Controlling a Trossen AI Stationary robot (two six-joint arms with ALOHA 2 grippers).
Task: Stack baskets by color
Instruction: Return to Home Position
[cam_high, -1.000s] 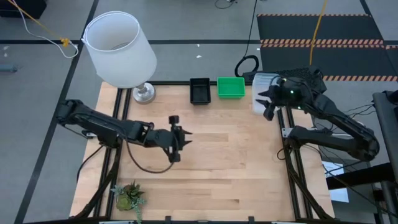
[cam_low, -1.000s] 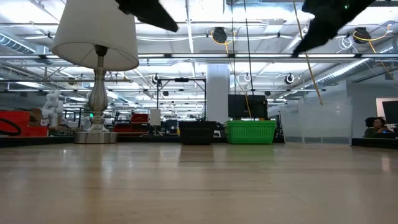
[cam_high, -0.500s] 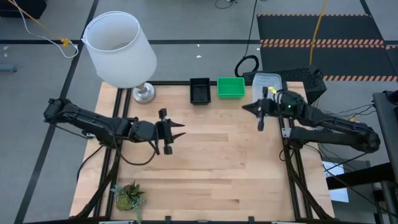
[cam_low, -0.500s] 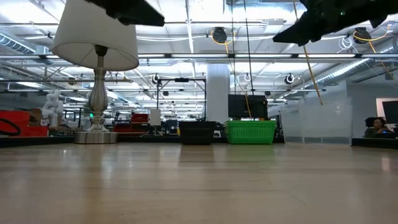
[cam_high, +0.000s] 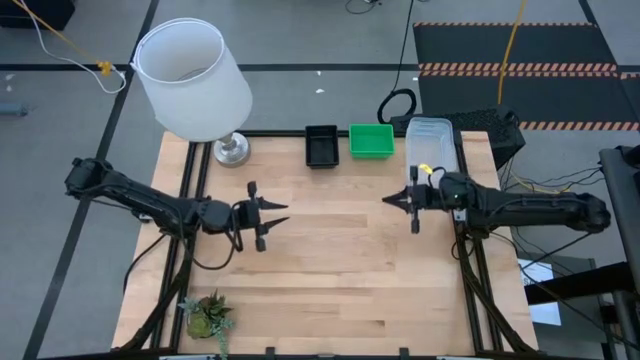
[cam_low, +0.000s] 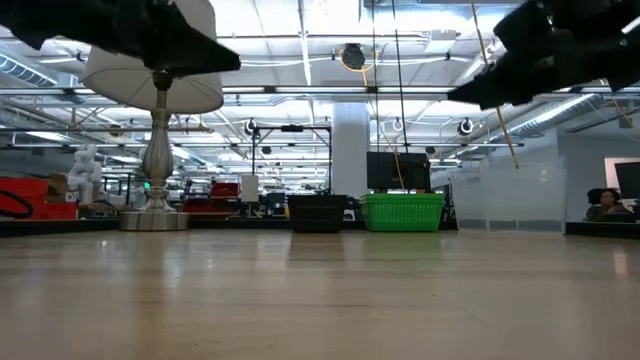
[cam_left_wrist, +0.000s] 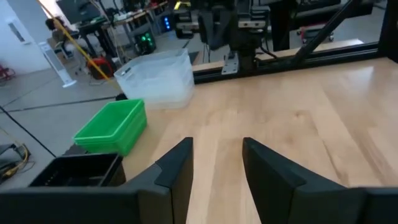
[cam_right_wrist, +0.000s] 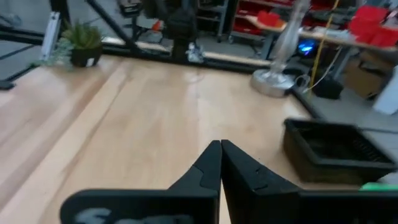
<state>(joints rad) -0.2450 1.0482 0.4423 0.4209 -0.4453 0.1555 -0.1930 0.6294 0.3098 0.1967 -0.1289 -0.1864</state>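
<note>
1. High view: black basket (cam_high: 321, 146), green basket (cam_high: 371, 140) & clear basket (cam_high: 431, 140) sit in a row along the far edge of the bench (cam_high: 340, 280). Black is nearest mid-edge and clear is at the far-right corner. Black & green are close but apart; clear is just beside green. Lamp (cam_high: 190, 75) stands at the far-left corner, plant (cam_high: 207, 315) at the near-left corner. Left pincer (cam_high: 280, 213) hangs over the left-middle of the bench, pointing twd the right edge. Right pincer (cam_high: 388, 198) is over the right side, pointing twd the left edge. The two are well apart, and only the right is near a basket, the clear one.
2. Low view: black basket (cam_low: 317, 213) & green basket (cam_low: 403, 211) stand side by side on the far edge, w/ the lamp base off twd the left edge. Both arms are dark shapes high above the bench; pincer state can't be told here. A person (cam_low: 605, 205) sits in the room beyond the right edge.
3. Left wrist view: left pincer's fingers (cam_left_wrist: 176, 168) are apart w/ a moderate gap, nothing btwn them. All 3 baskets show ahead on the bench.
4. Right wrist view: right pincer (cam_right_wrist: 221, 149) is closed tip to tip, holding nothing. Black basket (cam_right_wrist: 333, 149), lamp base & plant show beyond it.
</note>
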